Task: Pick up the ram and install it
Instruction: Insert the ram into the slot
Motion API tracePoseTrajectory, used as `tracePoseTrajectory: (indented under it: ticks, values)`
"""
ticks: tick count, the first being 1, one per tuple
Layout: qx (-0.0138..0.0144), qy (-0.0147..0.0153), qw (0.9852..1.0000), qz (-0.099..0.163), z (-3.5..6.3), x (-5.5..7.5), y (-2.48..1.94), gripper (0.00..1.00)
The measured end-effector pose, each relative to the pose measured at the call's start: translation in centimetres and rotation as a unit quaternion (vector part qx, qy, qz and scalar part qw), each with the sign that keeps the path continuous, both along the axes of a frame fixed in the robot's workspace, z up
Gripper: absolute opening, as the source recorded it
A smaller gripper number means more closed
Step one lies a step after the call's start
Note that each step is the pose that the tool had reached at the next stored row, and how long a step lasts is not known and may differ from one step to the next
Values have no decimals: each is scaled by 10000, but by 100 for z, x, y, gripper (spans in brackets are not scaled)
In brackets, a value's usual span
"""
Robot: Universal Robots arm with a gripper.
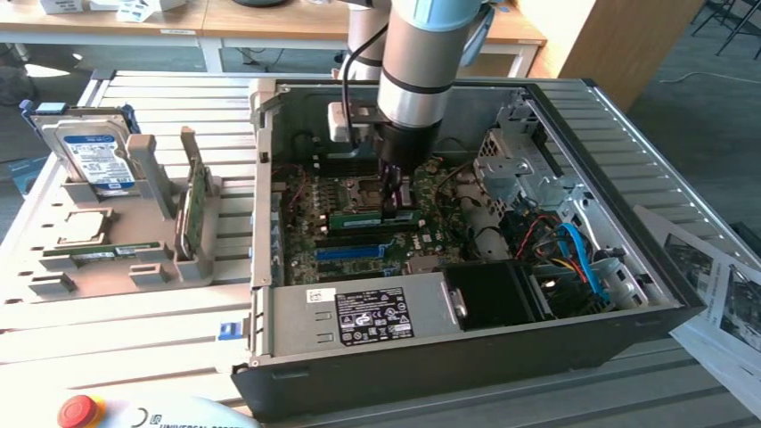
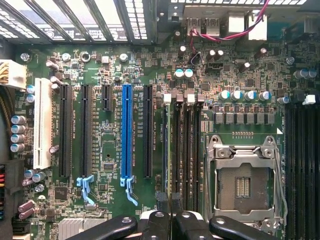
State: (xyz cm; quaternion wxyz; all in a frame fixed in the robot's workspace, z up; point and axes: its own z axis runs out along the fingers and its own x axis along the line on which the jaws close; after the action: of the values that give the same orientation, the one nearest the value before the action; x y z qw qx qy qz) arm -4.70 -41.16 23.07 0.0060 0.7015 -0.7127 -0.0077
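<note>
Gripper (image 1: pixel 393 207) clamps the ram (image 1: pixel 356 218).

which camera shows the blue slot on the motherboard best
The wrist view: the blue slot is seen straight on, along its full length, with the latch at one end. The exterior view shows it as a thin slanted blue strip among the other slots.

Arm (image 1: pixel 422 53) cut off by the exterior view's upper edge, ram (image 1: pixel 366 218) partly hidden behind the gripper (image 1: pixel 394 207), power supply label (image 1: pixel 374 316) print too small to read, red button (image 1: pixel 78 411) and papers (image 1: pixel 725 303) cropped at the frame edges.
</note>
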Motion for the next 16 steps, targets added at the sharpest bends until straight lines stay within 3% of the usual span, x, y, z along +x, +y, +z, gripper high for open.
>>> tracePoseTrajectory:
  ticks: [10, 16]
  values:
    - [0, 0, 10000, 0, 20, 0, 0, 12]
    - [0, 17, 10000, 0, 15, -3, 0, 12]
